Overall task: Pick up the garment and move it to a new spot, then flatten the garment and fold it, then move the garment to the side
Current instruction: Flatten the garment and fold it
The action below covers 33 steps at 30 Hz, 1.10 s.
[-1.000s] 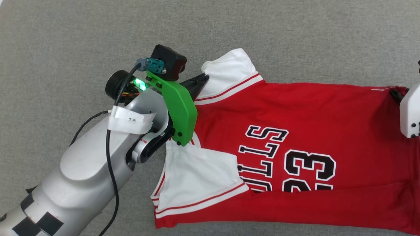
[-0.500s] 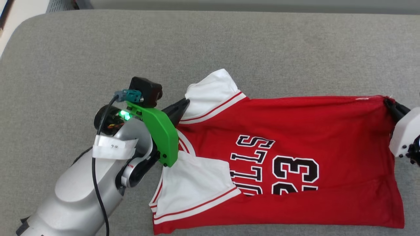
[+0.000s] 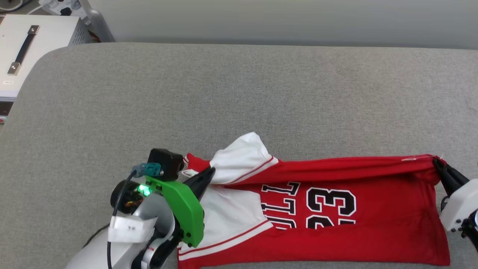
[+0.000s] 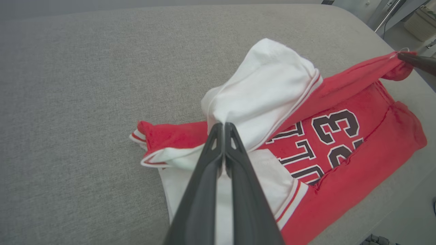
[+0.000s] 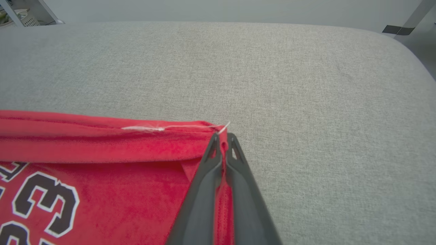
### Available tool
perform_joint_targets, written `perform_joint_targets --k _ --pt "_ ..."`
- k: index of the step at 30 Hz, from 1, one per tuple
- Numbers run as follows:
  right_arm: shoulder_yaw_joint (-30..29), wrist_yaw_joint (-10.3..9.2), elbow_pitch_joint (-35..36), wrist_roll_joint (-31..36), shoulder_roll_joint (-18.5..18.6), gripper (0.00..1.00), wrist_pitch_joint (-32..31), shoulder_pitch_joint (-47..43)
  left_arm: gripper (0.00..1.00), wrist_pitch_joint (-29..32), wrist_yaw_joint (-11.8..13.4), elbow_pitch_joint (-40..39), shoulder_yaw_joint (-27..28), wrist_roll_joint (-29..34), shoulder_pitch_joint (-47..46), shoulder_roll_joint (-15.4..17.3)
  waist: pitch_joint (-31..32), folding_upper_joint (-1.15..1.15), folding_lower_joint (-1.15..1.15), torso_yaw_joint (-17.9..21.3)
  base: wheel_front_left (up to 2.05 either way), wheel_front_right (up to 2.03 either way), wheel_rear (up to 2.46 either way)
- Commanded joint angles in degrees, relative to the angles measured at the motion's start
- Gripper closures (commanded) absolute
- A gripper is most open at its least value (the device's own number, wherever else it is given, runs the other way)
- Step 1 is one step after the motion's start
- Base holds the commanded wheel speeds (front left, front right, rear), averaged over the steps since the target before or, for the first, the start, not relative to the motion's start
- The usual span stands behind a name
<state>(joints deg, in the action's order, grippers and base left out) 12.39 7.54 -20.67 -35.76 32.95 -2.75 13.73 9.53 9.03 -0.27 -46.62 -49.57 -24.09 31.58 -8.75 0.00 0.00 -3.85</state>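
Just changed: Your right claw [image 5: 223, 136] has shut on the garment's [image 3: 354, 239] far hem corner at 3 o'clock; a second ago it stood half open. The head camera has also tilted up, so don't read that shift as cloth travel.
Left claw: The left claw [image 4: 223, 126] is clamped tight on the far sleeve [image 4: 265, 88], at 8 o'clock.
Garment: It lies low on the grey padded surface [image 3: 224, 93], from 7 to 4 o'clock. Its far edge is raised between both claws and has begun covering the lettering.
Meaning: You probably have the lengthwise fold under way.
Around: A white case [image 3: 22, 56] sits at 10 o'clock, well apart.
In the way: The near sleeve [image 3: 227, 220] lies across the chest, and the collar is bunched. I can't tell how many layers the left claw holds.
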Motion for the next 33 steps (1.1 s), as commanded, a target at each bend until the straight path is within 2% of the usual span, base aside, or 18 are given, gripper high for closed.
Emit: perform_joint_targets --k 1,12,20,31,32,33 --pt "-0.75 -0.05 0.85 -0.5 -0.03 1.0 0.32 -1.91 1.0 -0.43 0.65 -0.46 -0.22 -0.52 1.74 0.59 0.66 0.0 0.0 -0.45 0.0 0.0 0.0" --pt "-3.15 -0.05 8.01 -2.6 0.07 1.0 -4.12 -13.49 1.0 -0.84 1.71 0.93 -3.3 -0.8 7.72 0.11 1.56 0.0 0.0 -0.74 0.0 0.0 0.0" --pt "-3.76 -0.05 9.26 -1.44 0.9 1.0 -9.14 -14.92 1.0 -1.5 0.44 5.58 -4.65 0.11 6.81 -1.38 0.19 0.0 0.0 -0.65 0.0 0.0 0.0" --pt "-3.12 -0.05 8.84 -0.38 0.81 1.0 -12.65 -14.4 1.0 -2.57 -1.36 10.64 -5.84 0.39 5.58 -3.85 -1.25 0.0 0.0 -0.49 0.0 0.0 0.0" --pt "-3.03 -0.05 8.76 -0.38 0.75 0.82 -12.86 -14.32 1.0 -2.56 -1.46 11.0 -5.9 0.36 5.47 -4.01 -1.25 0.0 0.0 -0.5 0.0 0.0 0.0" --pt "-2.86 -0.05 8.75 -0.23 0.78 0.0 -12.98 -14.24 0.87 -2.57 -1.55 11.43 -5.94 0.32 5.36 -4.19 -1.19 0.0 0.0 -0.49 0.0 0.0 0.0"
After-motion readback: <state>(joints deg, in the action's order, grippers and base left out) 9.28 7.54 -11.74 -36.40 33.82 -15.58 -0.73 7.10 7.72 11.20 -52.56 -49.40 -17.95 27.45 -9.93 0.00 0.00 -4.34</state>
